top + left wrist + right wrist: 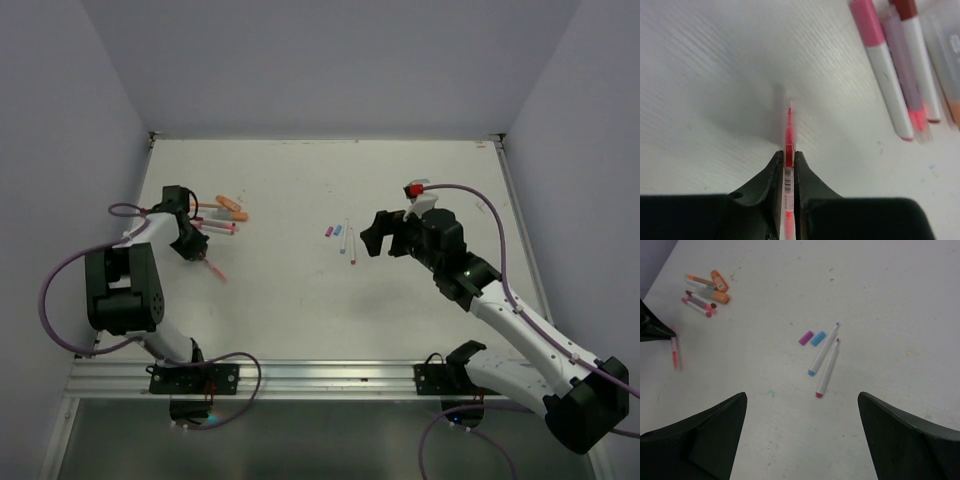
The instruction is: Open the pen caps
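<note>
Purple short plastic cap [805,337] and blue short plastic cap [818,338] lie off, just beside two thin pale bare-tipped pens [824,348] mid-table. Left gripper [788,157] clamped on slim red pen [788,131]; its cap apparently on. Right gripper [801,397] gaping, empty. Far-left cluster of pink, red and orange markers [700,299] apparently capped: most work left.

The white table top [715,75] is matt, with a fine linear grain. The left gripper [788,159] has black fingers [765,182] of matt, slightly textured plastic. The thin pen with translucent red-cored plastic barrel [789,132] looks smooth and carries a printed label. The short purple plastic cap [805,337] and short blue plastic cap [818,338] are smooth and low-gloss. The silver metal rail [330,378] has a satin finish.
</note>
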You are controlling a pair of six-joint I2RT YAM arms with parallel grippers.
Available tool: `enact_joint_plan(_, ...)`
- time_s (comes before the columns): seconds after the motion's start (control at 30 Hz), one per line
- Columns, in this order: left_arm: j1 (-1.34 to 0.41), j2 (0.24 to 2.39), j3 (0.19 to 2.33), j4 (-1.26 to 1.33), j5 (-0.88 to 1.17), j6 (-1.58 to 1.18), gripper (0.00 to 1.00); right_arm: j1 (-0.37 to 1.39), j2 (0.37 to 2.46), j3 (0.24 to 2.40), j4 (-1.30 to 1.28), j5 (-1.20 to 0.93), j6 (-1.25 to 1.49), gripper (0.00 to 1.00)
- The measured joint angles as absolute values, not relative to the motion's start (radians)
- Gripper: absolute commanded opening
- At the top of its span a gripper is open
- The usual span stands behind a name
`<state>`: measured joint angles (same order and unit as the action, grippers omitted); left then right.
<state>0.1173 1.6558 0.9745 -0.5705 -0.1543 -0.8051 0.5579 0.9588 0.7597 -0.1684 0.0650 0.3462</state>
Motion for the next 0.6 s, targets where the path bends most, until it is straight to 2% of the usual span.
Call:
enact_joint_plan(0.27,0.067,1.394,0.818,-0.344,0.072,-0.791,0.00,0.595,1.061,0.760,-0.039,-0.133,0.383,0.94)
enact_joint_plan(0.6,-0.225,1.203,0.651,0.182,0.300,-0.874,0.00,0.708,1.238,0.805,0.098,-0.205,0.459,0.89)
